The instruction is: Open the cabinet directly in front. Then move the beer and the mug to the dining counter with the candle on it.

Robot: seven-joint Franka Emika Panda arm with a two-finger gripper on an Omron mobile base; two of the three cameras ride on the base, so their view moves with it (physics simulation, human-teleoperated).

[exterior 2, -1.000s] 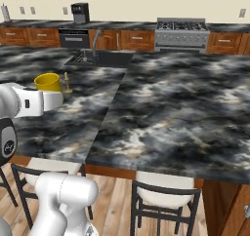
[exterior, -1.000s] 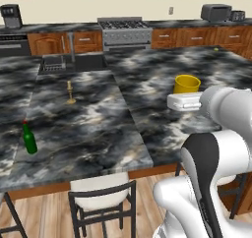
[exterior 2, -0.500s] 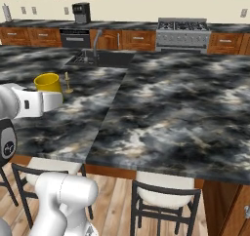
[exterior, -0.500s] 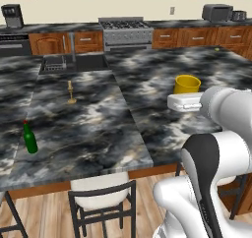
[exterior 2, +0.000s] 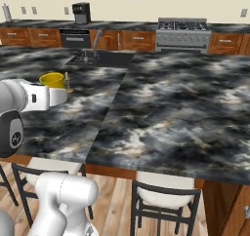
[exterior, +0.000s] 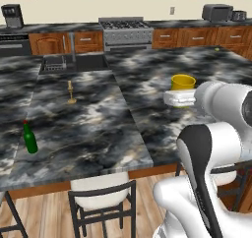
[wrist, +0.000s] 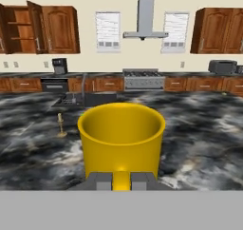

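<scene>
The mug [wrist: 121, 141] sits upright straight ahead of the jaws, its open mouth up and its yellow wall rising just beyond the two dark tips, which are closed on what looks like its handle or lower wall at the near side; the grip point itself is too small to tell apart. In the left base view the mug [exterior: 183, 81] shows beyond the white hand, held over the dark marble tabletop [exterior: 98, 129] of the dining counter; its base hangs high above the marble. The relation that matters for the coming move is down: the marble lies directly beneath the jaws and the held mug, so the set-down looks like a long straight lowering with the mug kept upright, then a release. Off to the left of the jaws and a little farther on stands the candle [wrist: 60, 125], well apart from the mug, which marks this as the right counter. The beer [exterior: 30, 138] already stands upright on the same tabletop, far off to the left and nearer the stool side. Far ahead and up to the left, the cabinet [wrist: 28, 29] stands with its door swung open.
</scene>
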